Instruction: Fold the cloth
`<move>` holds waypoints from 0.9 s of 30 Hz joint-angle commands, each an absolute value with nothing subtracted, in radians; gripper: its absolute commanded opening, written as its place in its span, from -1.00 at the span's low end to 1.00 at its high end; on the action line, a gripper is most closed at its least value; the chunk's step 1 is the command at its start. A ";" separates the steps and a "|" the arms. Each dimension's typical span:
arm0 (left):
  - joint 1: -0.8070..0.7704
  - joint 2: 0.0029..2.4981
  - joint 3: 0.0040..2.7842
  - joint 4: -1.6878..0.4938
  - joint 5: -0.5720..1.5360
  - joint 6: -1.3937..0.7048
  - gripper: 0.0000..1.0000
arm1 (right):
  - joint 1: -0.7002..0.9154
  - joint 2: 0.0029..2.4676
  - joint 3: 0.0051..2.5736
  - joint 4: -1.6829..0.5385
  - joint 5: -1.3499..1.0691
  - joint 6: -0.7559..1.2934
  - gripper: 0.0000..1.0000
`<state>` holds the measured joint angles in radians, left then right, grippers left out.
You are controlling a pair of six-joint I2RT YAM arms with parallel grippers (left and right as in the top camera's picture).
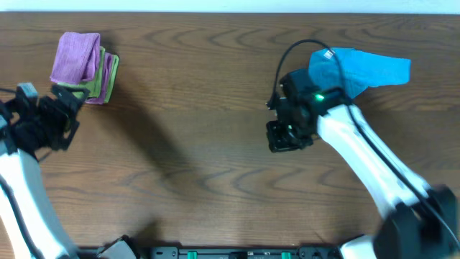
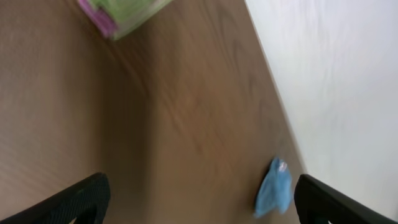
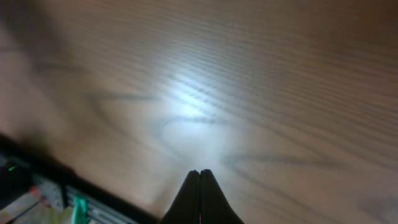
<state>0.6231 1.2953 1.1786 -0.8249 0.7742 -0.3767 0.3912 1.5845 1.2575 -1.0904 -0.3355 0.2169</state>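
Blue cloth (image 1: 374, 70) lies rumpled and unfolded, well off to the right of the folded purple-and-green stack (image 1: 85, 66), at the same far edge of the table (image 1: 180, 144). My right gripper (image 3: 199, 179) hovers between the two, nearer the cloth, fingers pressed together on nothing. My left gripper (image 2: 202, 202) sits just beside the stack, jaws spread wide, empty.

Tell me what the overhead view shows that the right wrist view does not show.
Only overhead: the crumpled blue cloth and the stack of purple and green cloths. Only right wrist: the right gripper from close up, its fingers pressed together with nothing between them, and a bright glare on the wood. Both: the wooden table.
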 commanded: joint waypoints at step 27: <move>0.389 0.463 1.151 -1.388 0.748 0.072 0.91 | 0.401 0.790 0.994 -1.272 -0.317 0.208 0.99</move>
<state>0.3943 0.4583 1.1557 -1.3853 0.7513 0.0826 0.3916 0.7910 0.9993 -1.2713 -0.3218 0.2008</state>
